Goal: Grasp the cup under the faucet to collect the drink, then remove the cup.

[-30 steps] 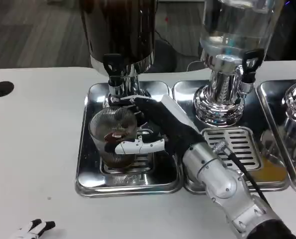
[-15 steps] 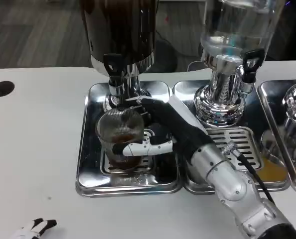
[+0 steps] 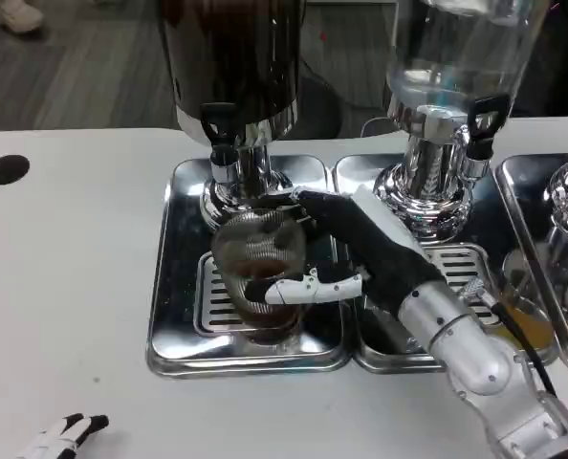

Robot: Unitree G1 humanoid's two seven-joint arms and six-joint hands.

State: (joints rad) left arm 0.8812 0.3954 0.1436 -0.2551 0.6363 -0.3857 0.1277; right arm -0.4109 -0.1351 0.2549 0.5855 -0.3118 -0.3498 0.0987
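Cup (image 3: pixel 257 270): one, ribbed glass, dark drink inside, just in front of the faucet (image 3: pixel 221 134).
Right hand (image 3: pixel 346 258): fingers wrapped around the cup.
Left hand (image 3: pixel 62 438): fingers open.
Dispensers: three.

1 cup (image 3: pixel 257 263), 3 dispensers (image 3: pixel 234 76), 3 trays (image 3: pixel 174 287), 2 hands (image 3: pixel 360 251).

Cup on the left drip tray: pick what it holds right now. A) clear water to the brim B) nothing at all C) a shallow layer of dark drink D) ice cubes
C: through the ribbed clear cup, held by the right hand, a dark brown pool sits low at the bottom.
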